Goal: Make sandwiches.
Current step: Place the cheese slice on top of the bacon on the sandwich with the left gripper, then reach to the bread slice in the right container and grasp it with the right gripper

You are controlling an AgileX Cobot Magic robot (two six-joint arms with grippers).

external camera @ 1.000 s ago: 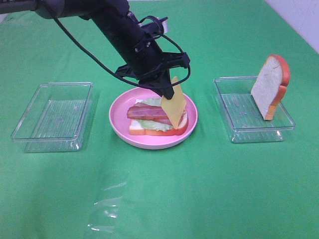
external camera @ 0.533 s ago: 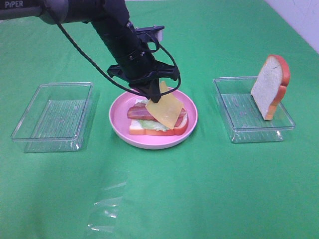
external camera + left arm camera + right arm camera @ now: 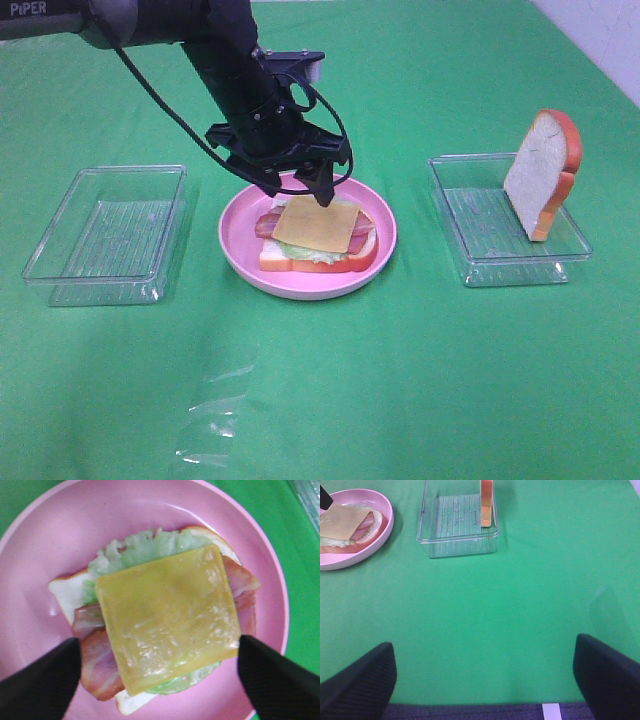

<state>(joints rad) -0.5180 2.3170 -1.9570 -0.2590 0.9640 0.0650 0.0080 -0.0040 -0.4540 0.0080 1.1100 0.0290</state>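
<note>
— Two fingers [image 3: 35,680] on the left gripper [image 3: 298,191]: are they spread or pinching?

— Spread wide, with nothing between them. They hover just over the cheese square [image 3: 316,224], one tip off each side of it.

— And the cheese itself?

— It lies flat on top of the stack, free of the fingers. Under it are the bacon strips [image 3: 263,226], then the lettuce [image 3: 305,254], then the bottom bread slice [image 3: 300,266], all on the pink plate [image 3: 238,250] in the middle of the counter [image 3: 400,380].

— So how far along is the sandwich?

— I'd say most of the way: four layers are down and only the lid is missing. The top bread slice [image 3: 540,170] stands on edge in the clear tray [image 3: 480,262] at three o'clock from the plate, well apart from it.

— What about the right gripper [image 3: 485,677]?

— Its fingers are parted too and carry nothing. It hangs over bare cloth, with that tray off toward its twelve o'clock.

— Anything at nine o'clock?

— A second clear tray [image 3: 60,270], with nothing in it that I can see. What's left, as I judge it, is to fetch the standing slice and lay it on the cheese.
</note>
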